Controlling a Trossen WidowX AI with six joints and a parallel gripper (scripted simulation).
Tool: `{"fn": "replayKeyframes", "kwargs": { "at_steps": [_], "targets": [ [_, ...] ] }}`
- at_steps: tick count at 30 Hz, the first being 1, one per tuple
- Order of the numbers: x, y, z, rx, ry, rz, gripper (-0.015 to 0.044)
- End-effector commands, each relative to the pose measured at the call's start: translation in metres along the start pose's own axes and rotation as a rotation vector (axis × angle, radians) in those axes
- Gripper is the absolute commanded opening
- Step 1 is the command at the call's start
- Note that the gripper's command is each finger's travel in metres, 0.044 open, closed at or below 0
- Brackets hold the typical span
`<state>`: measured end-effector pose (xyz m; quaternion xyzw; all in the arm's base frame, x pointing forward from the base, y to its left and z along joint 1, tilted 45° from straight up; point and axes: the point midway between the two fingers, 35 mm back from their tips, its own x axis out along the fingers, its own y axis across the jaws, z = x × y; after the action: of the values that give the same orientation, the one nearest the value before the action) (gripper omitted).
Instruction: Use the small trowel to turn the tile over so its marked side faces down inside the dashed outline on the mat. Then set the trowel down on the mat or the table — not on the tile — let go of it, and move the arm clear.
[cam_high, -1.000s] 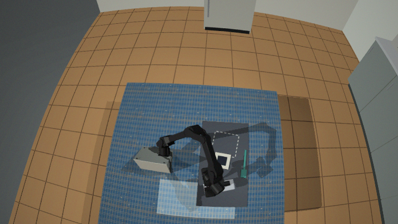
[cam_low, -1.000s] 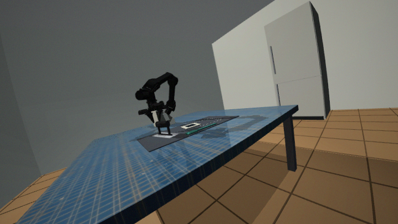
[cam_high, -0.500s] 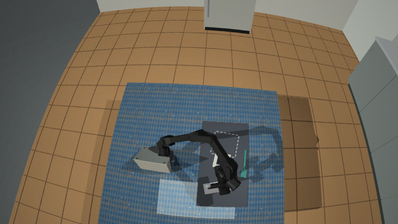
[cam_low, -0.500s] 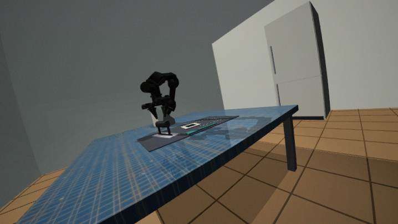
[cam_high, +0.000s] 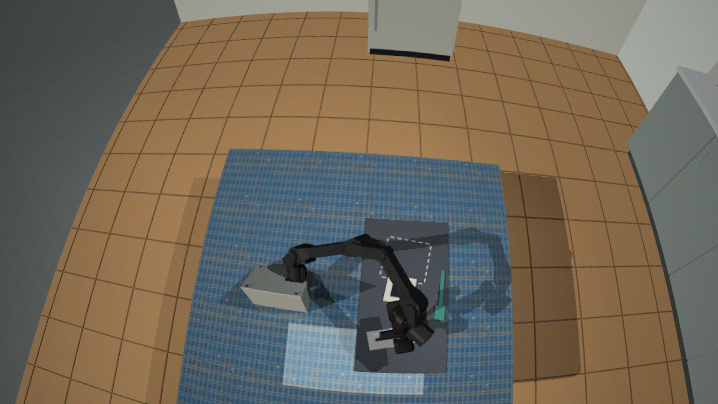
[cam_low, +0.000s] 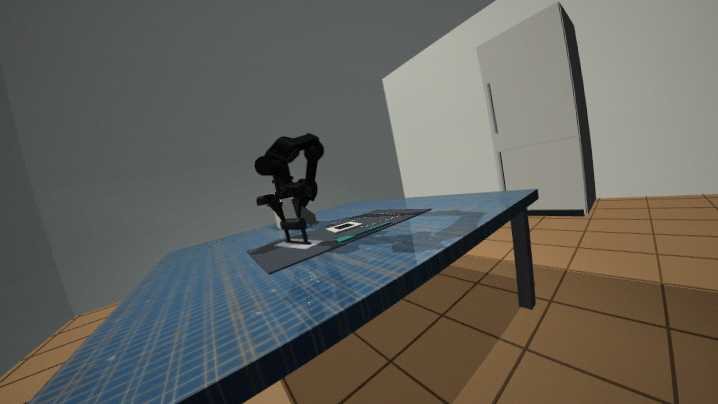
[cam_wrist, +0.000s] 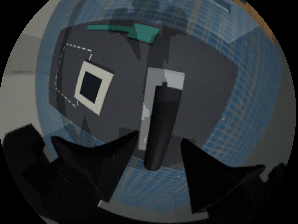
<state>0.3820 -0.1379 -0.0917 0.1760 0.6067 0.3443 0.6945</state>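
The tile (cam_high: 388, 292) (cam_low: 343, 226) (cam_wrist: 90, 86) is pale with a dark square facing up. It lies on the mat at one edge of the dashed outline (cam_high: 430, 244) (cam_wrist: 66, 45), mostly outside it. A trowel with a flat grey plate (cam_high: 374, 342) (cam_low: 282, 244) (cam_wrist: 175, 79) rests on the mat, its black bar handle (cam_low: 293, 223) (cam_wrist: 164, 117) raised on two posts. My gripper (cam_low: 289, 216) (cam_wrist: 160, 138) is open, its fingertips close above the handle, one to each side in the wrist view. Whether they touch it cannot be told. In the top view the arm hides the fingertips.
A teal long-handled tool (cam_high: 439, 312) (cam_low: 343, 239) (cam_wrist: 145, 33) lies along the mat's far long edge from the arm base. The dark mat (cam_high: 431, 359) (cam_low: 271, 261) (cam_wrist: 210, 75) lies on the blue table (cam_high: 281, 190) (cam_low: 200, 301). The arm's grey base block (cam_high: 276, 296) stands left of the mat.
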Motion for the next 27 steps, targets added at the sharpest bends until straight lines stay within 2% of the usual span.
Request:
{"fn": "replayKeyframes", "kwargs": {
  "at_steps": [1, 11, 16, 27],
  "targets": [
    [0.007, 0.000, 0.000, 0.006, -0.002, 0.005, 0.0270],
    [0.021, 0.001, -0.001, 0.006, -0.002, 0.006, 0.0270],
    [0.021, 0.001, -0.001, 0.006, -0.002, 0.006, 0.0139],
    [0.021, 0.001, -0.001, 0.006, -0.002, 0.006, 0.0130]
  ]
}}
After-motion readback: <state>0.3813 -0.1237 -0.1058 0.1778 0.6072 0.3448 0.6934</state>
